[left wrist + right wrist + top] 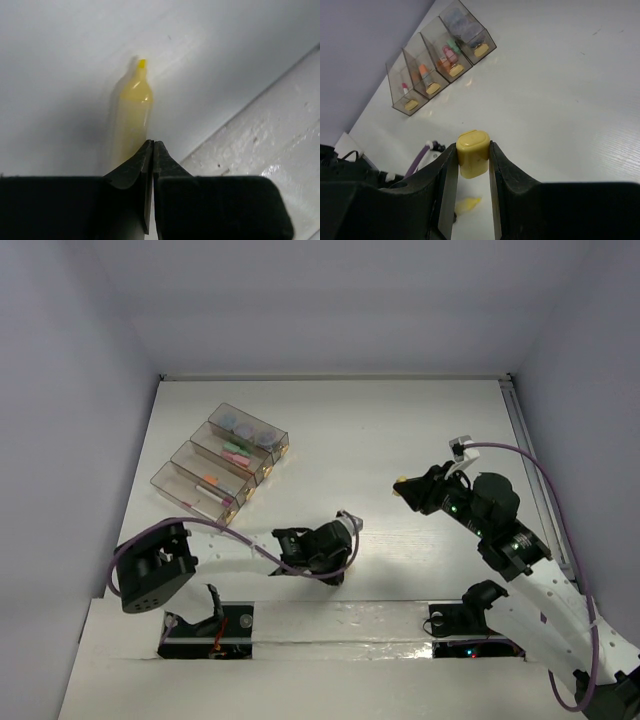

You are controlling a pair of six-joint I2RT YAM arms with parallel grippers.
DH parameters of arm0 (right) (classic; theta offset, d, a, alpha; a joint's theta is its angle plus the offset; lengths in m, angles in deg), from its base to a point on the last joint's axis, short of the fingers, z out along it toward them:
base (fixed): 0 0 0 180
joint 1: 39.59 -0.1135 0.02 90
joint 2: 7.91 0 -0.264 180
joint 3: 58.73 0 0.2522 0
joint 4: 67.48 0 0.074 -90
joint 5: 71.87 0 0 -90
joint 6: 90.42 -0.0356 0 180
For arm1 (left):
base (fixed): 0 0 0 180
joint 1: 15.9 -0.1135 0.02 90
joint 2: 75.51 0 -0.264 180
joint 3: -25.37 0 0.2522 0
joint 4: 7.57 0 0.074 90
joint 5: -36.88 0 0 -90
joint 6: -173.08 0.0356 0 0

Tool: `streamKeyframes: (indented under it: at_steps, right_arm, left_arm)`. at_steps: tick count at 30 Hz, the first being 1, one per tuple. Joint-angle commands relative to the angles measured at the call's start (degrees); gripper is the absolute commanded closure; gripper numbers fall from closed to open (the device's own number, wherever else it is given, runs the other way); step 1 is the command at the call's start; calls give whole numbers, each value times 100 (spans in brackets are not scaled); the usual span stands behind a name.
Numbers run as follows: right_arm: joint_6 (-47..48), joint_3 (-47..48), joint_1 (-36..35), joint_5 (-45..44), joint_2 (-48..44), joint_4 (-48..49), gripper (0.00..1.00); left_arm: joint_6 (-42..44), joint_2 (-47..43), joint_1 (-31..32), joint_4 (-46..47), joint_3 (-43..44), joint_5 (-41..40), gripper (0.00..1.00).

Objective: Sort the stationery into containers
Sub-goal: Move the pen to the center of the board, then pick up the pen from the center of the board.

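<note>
Four clear containers (220, 460) stand in a row at the back left, also in the right wrist view (440, 55). They hold blue-grey discs (245, 425), pink and green sticks (235, 452), an orange stick (211, 480) and a red-tipped pen (215, 502). My right gripper (408, 487) hangs above the table's middle, shut on a stubby yellow cap (473, 152). An uncapped yellow stick (134, 105) lies just beyond my left gripper (152, 144). Its jaws are shut with nothing between them, and the left finger hides the stick's near end.
A raised white strip (260, 140) runs along the table's near edge, by the arm bases (340, 615). A purple cable (420, 157) loops from the left arm. Grey walls close in the table at the back and both sides.
</note>
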Motion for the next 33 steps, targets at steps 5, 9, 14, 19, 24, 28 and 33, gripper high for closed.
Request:
streamKeyframes:
  at_steps: [5, 9, 14, 19, 24, 28, 33]
  right_arm:
    - [58, -21, 38, 128, -67, 350, 100]
    - [84, 5, 38, 128, -50, 341, 100]
    - [76, -12, 38, 145, -15, 420, 100]
    - [58, -30, 38, 242, 91, 499, 100]
    - [32, -65, 38, 365, 109, 605, 100]
    - [23, -83, 38, 435, 126, 649, 100]
    - [-30, -127, 38, 619, 126, 754, 100]
  left_arm:
    - [540, 234, -609, 495, 351, -342, 100]
    - [532, -72, -671, 495, 439, -623, 100]
    - [-72, -1292, -671, 294, -25, -938, 100]
    - [-917, -1638, -584, -198, -333, -1115, 84]
    - [-1621, -1533, -293, -788, -369, -1475, 57]
    - [-2008, -1252, -30, -937, -264, -1607, 45]
    - [-2202, -831, 93, -710, -185, -1669, 45]
